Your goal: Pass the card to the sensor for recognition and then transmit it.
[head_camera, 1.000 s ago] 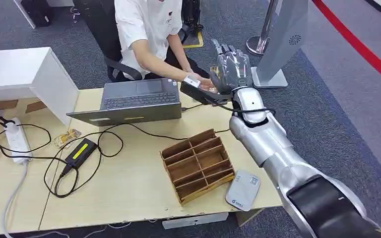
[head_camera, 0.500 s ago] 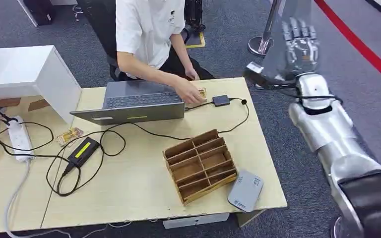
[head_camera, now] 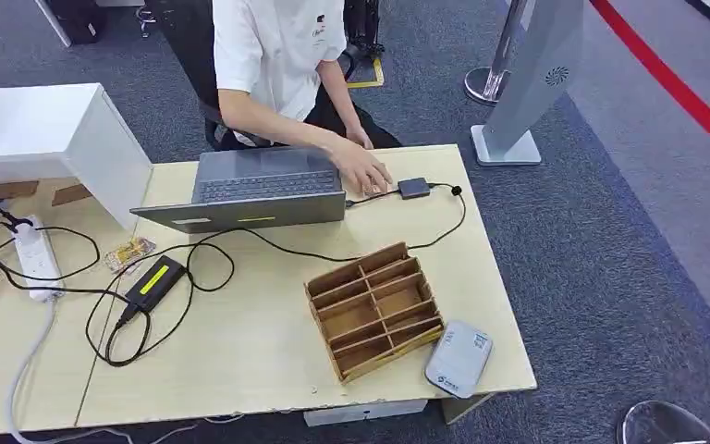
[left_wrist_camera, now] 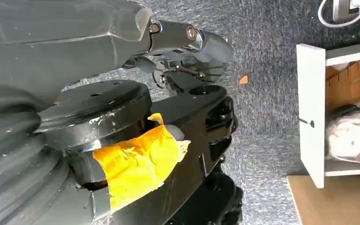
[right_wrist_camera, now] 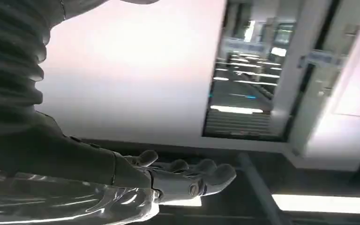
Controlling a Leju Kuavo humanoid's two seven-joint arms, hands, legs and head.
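The grey-white card sensor (head_camera: 458, 357) lies flat at the table's near right corner, beside the wooden divider tray (head_camera: 373, 307). A person in a white shirt sits behind the table, one hand (head_camera: 365, 173) resting flat on the tabletop between the laptop (head_camera: 259, 185) and a small black box (head_camera: 413, 188); what lies under that hand is hidden. My right hand (right_wrist_camera: 178, 185) is raised against a pale wall, fingers stretched out and holding nothing. My left hand (left_wrist_camera: 75, 28) hangs low over the carpet; its fingers are not clear enough to judge.
A power strip (head_camera: 35, 264), a black adapter (head_camera: 153, 282) and looping cables cover the table's left half. A white cabinet (head_camera: 46, 139) stands at the far left, and a grey floor stand (head_camera: 527, 83) beyond the table's far right corner.
My right arm, which reached to the person's hand with the card, swung up to the right and out of the head view. The person set the card by the laptop and covers it.
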